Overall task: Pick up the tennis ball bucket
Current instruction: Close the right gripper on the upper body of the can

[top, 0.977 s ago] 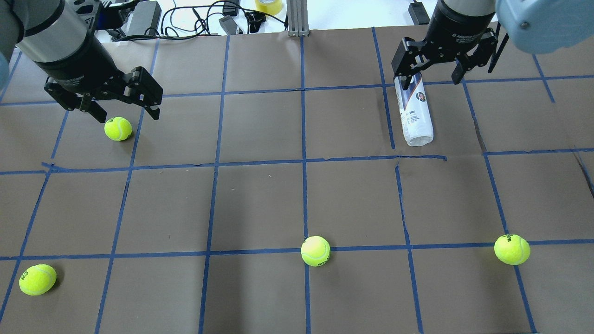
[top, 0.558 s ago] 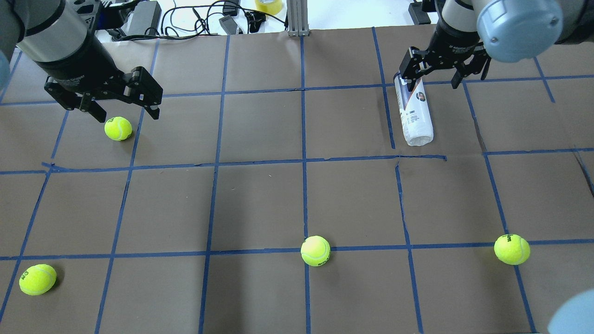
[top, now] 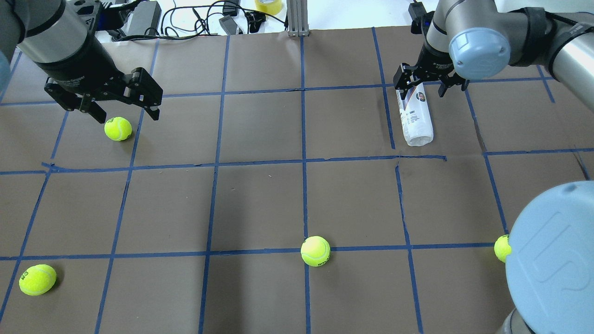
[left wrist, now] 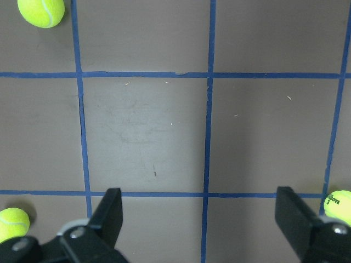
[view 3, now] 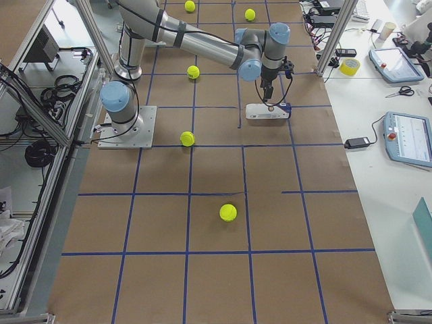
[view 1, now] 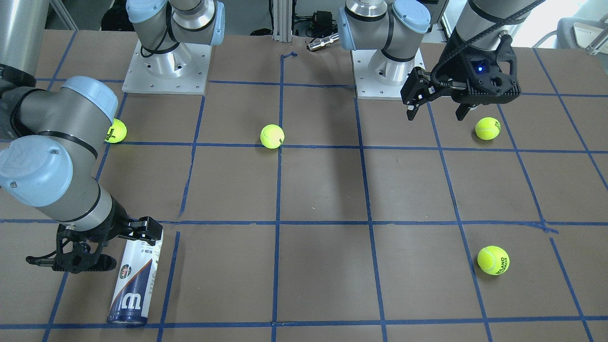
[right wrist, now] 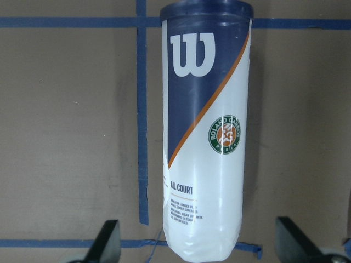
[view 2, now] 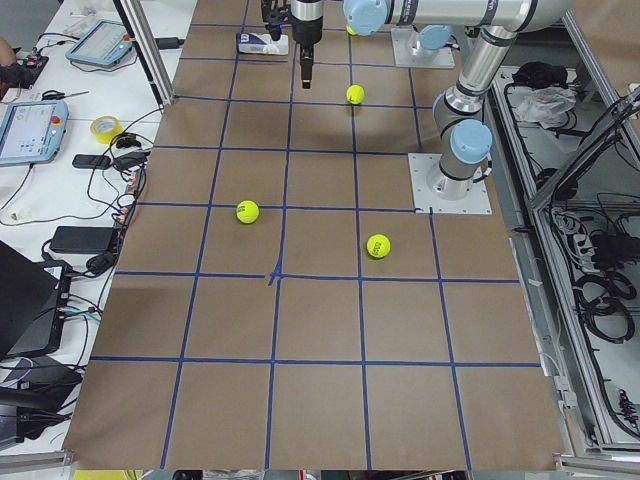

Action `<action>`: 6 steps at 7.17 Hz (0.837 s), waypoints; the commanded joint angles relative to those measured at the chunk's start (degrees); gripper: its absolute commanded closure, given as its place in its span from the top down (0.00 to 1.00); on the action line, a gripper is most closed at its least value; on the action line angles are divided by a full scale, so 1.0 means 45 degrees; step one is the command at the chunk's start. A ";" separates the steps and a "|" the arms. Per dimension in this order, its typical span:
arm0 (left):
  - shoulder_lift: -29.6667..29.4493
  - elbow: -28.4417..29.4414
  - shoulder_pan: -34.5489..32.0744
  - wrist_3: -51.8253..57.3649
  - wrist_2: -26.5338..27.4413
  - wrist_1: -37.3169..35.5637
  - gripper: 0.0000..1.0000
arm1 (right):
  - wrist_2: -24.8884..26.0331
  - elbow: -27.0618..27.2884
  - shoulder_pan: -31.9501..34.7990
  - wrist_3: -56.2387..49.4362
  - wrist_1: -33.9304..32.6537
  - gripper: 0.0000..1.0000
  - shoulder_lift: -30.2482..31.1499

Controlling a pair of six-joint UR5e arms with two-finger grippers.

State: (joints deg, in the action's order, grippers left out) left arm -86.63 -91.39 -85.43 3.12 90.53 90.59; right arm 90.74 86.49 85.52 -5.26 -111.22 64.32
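Observation:
The tennis ball bucket (top: 415, 118) is a slim tube, navy with a white "W" at one end and white at the other. It lies on its side at the far right of the table, and also shows in the front view (view 1: 134, 281) and the right wrist view (right wrist: 205, 131). My right gripper (top: 421, 89) is open and hangs just above the tube, one finger on each side, touching nothing; its fingers (right wrist: 107, 241) frame the white end. My left gripper (top: 127, 115) is open and empty over the far left, well above and to one side of a loose tennis ball (top: 118, 128).
Three more loose tennis balls lie on the brown paper: at the front middle (top: 315, 251), the front left (top: 37, 279) and the front right (top: 501, 248), half hidden by my right elbow (top: 552, 260). Cables and adapters (top: 195, 18) lie past the far edge.
My right arm has come down toward the tube, the gripper still open, and its elbow has swung into the lower right of the overhead view. The left arm and the tube have not moved.

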 commanded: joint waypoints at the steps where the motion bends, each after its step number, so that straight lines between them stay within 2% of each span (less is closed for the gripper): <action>1: -0.0046 0.0016 0.0000 -0.0107 -0.0039 -0.0015 1.00 | 0.0030 -0.0001 -0.0096 0.0094 -0.0108 1.00 -0.0812; 3: -0.0046 -0.0003 0.0000 -0.0011 -0.0020 -0.0015 1.00 | -0.0008 -0.0176 -0.0292 -0.0002 -0.0729 1.00 -0.1613; 4: -0.0046 -0.0003 0.0000 0.0009 -0.0020 -0.0015 1.00 | -0.0028 -0.0235 -0.0312 -0.0003 -0.1719 1.00 -0.1985; 6: -0.0046 -0.0003 0.0000 0.0009 -0.0039 -0.0015 1.00 | -0.0145 -0.0158 -0.0351 0.0017 -0.1944 1.00 -0.2086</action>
State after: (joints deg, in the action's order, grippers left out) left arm -86.84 -91.40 -85.43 3.13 90.41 90.53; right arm 90.28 85.58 84.02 -5.21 -119.00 55.38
